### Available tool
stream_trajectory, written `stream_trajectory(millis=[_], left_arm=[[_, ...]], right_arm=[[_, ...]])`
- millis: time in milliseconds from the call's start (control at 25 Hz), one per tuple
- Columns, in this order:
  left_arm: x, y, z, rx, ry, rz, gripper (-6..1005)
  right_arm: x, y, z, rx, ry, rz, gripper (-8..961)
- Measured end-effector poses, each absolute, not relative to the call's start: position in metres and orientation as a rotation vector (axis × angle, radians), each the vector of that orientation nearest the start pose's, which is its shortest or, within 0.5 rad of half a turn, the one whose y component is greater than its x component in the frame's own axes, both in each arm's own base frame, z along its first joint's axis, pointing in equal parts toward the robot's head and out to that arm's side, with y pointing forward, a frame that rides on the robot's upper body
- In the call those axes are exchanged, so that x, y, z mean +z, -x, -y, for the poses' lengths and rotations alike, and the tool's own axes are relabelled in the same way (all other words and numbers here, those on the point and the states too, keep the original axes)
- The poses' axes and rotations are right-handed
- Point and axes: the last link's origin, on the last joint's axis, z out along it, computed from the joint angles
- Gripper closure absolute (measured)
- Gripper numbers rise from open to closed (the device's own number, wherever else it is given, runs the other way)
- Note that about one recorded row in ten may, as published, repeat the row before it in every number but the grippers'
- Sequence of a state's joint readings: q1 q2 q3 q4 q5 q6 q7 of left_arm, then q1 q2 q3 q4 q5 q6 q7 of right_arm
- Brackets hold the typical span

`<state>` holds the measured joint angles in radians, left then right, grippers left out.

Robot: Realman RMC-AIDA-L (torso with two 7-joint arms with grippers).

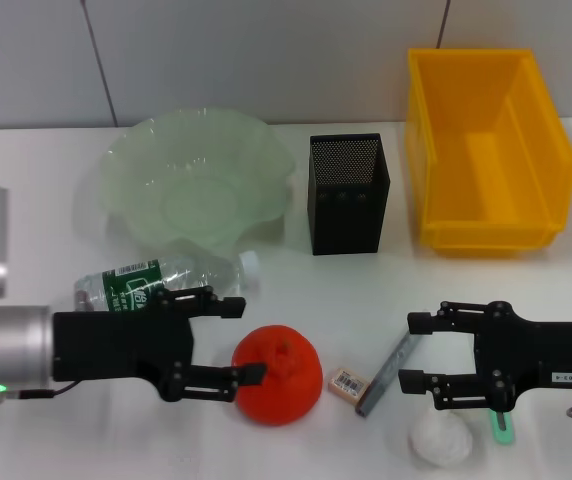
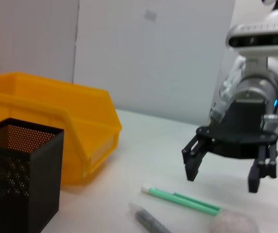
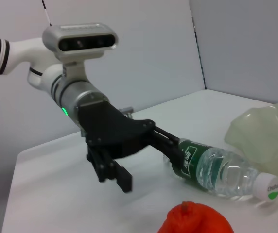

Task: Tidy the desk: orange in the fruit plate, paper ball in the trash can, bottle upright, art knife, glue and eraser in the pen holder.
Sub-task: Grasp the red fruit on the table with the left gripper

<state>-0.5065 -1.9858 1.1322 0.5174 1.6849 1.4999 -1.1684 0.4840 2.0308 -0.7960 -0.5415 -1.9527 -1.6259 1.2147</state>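
Observation:
The orange [image 1: 281, 375] sits at the table's front, just right of my open left gripper [image 1: 238, 340], whose fingers hold nothing. Behind that gripper the bottle [image 1: 156, 282] lies on its side, cap toward the right. The pale-green fruit plate [image 1: 201, 180] stands behind it, with the black mesh pen holder [image 1: 348, 195] and the yellow trash can [image 1: 486, 150] to its right. The eraser [image 1: 346, 384] and the art knife [image 1: 386, 373] lie between the orange and my open right gripper [image 1: 414, 352]. The paper ball [image 1: 441, 438] and the glue [image 1: 503, 428] lie under that arm.
The left wrist view shows the right gripper [image 2: 226, 170] hovering above the glue [image 2: 182, 200], beside the trash can [image 2: 56, 121] and pen holder [image 2: 17, 174]. In the right wrist view the left gripper [image 3: 148, 162] hangs over the bottle [image 3: 217, 170].

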Motion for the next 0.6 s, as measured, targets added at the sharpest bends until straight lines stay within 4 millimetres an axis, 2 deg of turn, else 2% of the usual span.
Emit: stream_trajectory(millis=[360,600], left_arm=[[-0.057,0.25,-0.325,-0.487,2.936,0.288,198],[-0.063,0.251,-0.327,-0.421,2.936,0.266,205]], right_arm=[[-0.012,-0.28,-0.296,0.712,2.854,-0.523,191],[-0.011,-0.28,-0.296,0.712,2.853,-0.522,191]])
